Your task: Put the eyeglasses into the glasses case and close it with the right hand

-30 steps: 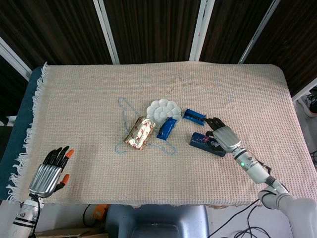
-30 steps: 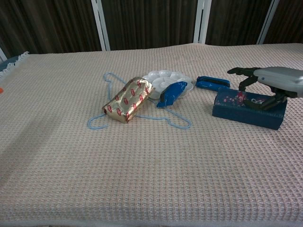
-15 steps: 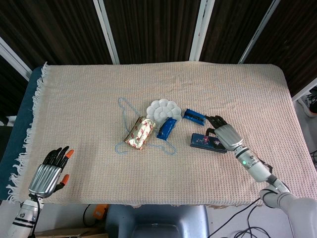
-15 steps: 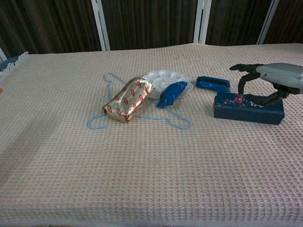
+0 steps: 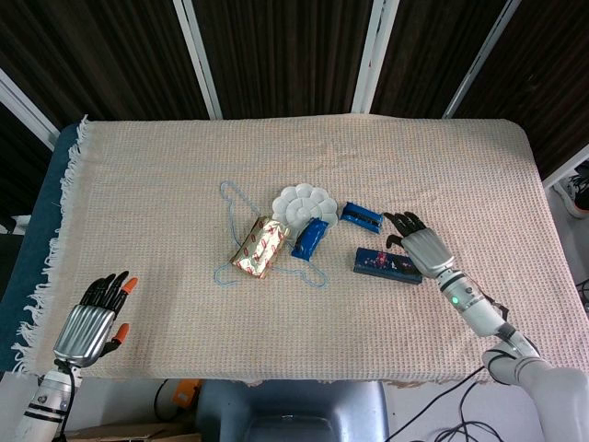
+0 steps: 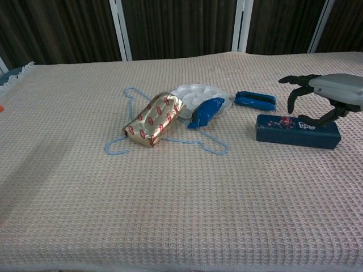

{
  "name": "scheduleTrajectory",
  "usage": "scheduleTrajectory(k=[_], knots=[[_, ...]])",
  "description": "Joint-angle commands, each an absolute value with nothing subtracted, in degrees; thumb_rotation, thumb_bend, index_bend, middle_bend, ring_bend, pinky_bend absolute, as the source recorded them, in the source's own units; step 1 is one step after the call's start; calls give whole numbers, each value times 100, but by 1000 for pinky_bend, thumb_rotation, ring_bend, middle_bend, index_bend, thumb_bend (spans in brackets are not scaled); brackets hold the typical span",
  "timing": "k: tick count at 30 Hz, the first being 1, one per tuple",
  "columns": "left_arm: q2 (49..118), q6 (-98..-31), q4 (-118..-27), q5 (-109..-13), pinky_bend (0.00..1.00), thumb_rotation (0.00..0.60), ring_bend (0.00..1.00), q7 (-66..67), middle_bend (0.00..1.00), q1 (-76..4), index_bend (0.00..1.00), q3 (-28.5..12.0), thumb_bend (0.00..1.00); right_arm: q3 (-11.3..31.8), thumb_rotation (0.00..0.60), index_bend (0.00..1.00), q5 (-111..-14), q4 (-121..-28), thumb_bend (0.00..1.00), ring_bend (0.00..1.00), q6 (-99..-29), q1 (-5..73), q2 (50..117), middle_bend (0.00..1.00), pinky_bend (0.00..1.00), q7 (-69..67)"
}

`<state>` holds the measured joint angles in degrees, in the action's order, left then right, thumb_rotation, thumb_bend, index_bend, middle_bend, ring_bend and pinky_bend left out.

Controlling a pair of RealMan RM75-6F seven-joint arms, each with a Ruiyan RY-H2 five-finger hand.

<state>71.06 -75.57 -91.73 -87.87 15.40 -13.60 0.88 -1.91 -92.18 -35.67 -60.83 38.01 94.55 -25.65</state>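
Observation:
The dark blue glasses case (image 5: pixel 385 263) with a floral print lies flat and closed right of the table's middle, also in the chest view (image 6: pixel 297 131). No eyeglasses show in either view. My right hand (image 5: pixel 420 245) hovers just above the case's right end (image 6: pixel 331 94), fingers apart and bent downward, holding nothing. One fingertip comes close to the case top; I cannot tell whether it touches. At the table's near left corner my left hand (image 5: pixel 92 319) hovers with fingers extended and empty.
A gold wrapped packet (image 5: pixel 261 247), a white flower-shaped dish (image 5: pixel 304 203) and a blue packet (image 5: pixel 310 238) lie over a light blue hanger (image 5: pixel 227 214) at the centre. A small blue pouch (image 5: pixel 362 217) sits just behind the case.
The case has dropped from tilted to flat and closed. My right hand has opened wider and shifted slightly. The left hand has stayed put.

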Motion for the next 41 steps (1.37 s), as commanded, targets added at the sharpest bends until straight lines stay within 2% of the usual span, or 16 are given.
scheduleTrajectory(k=[1,6,12,14,16,19,22,25,27,32,41], knots=[[7103,-7558,-9177,-8796,118,600,0,1539,0,-1359,0,96,388,-163,600,503,-9189,-3536,502,0,-6137,3763,9449,23,0,-2368],[7076,-7633,-9195,-8846,119,600,0,1487,0,-1335,0,105,388,-65,600,455,-9199,-3752,446,0,-6723,3592,9268,5,0,-2047],[7035,-7756,-9159,-8979,118,600,0,1284,0,-1317,0,111,388,67,600,354,-9349,-4667,355,0,-8492,2916,8588,0,0,-945],[7028,-7800,-9139,-9023,118,600,0,1206,0,-1314,0,107,387,56,600,283,-9345,-5261,351,0,-8927,2600,8250,0,0,-438],[7011,-7894,-9117,-9081,118,600,0,1110,0,-1290,0,101,387,-36,600,224,-9264,-6429,350,0,-9467,2029,7692,0,0,370],[6970,-8012,-9112,-9182,117,600,0,1012,0,-1247,0,128,386,-274,600,101,-9110,-7802,333,0,-9827,1382,7094,0,0,1219],[6921,-8111,-9109,-9326,116,600,0,954,0,-1211,0,185,384,-495,600,28,-8842,-8661,313,0,-10039,815,6781,0,0,1957],[6886,-8190,-9087,-9496,109,600,0,937,0,-1192,0,248,381,-540,600,0,-8629,-8939,304,0,-10199,444,6788,0,0,2295],[6884,-8215,-9068,-9586,101,600,0,916,0,-1193,0,279,382,-477,600,0,-8510,-8920,304,0,-10229,316,6857,0,0,2040],[6924,-8260,-8992,-9711,92,600,0,805,0,-1206,0,299,383,-314,600,0,-8350,-9000,304,0,-9938,293,6655,0,0,1518],[6940,-8333,-8893,-9796,92,600,0,475,0,-1226,0,286,383,-185,600,2,-8170,-9099,303,0,-9219,400,6438,0,0,1369]])
